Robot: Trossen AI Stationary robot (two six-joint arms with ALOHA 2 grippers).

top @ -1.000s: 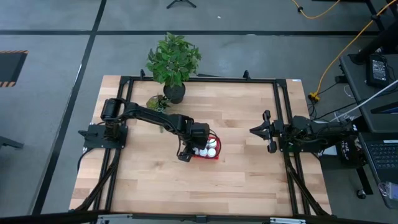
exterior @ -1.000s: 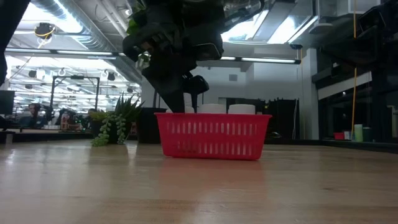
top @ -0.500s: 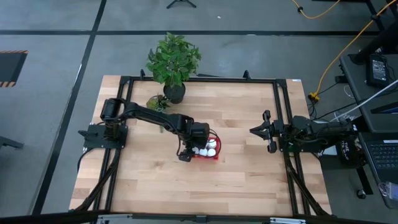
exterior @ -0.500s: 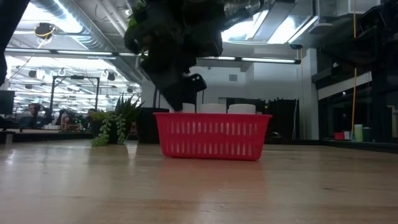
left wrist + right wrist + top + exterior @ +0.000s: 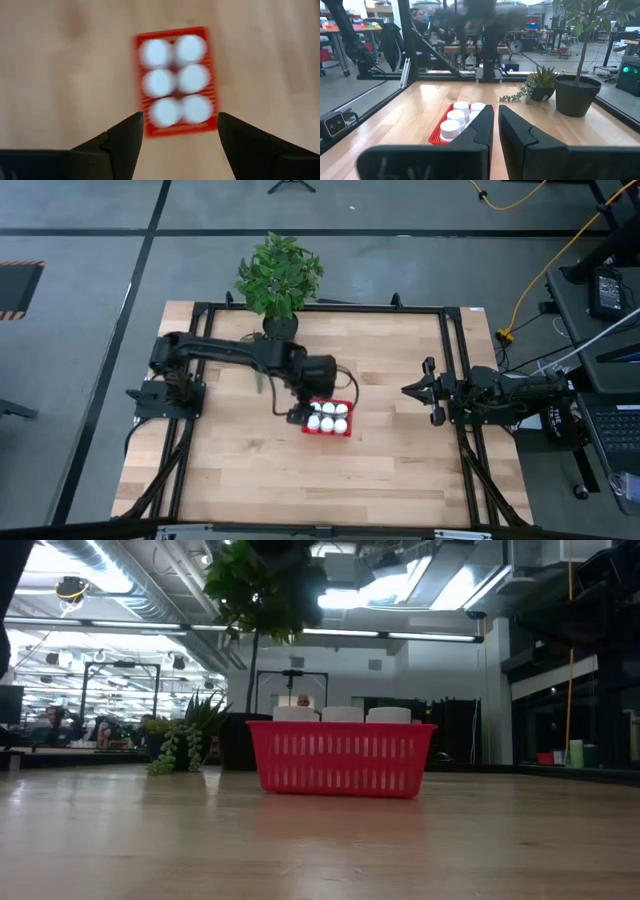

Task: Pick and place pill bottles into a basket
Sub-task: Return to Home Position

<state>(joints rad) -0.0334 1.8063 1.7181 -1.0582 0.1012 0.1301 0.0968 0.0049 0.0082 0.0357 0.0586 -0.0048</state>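
Seeing a potted plant [image 5: 278,275] and small succulent [image 5: 250,344] standing at the counter's [image 5: 250,470] far edge, apart from the red basket [image 5: 326,434] near mid-counter, holding six upright pill bottles [image 5: 327,425] in two rows, hovering the left claw [image 5: 180,120] spread and empty above it, resting the right claw [image 5: 496,115] pinched closed at the right edge.

The left gripper [image 5: 180,122] has lifted up and away from the basket [image 5: 345,758].

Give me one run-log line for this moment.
left gripper open, hovering by basket | six pill bottles in basket | right gripper shut, at table's right side
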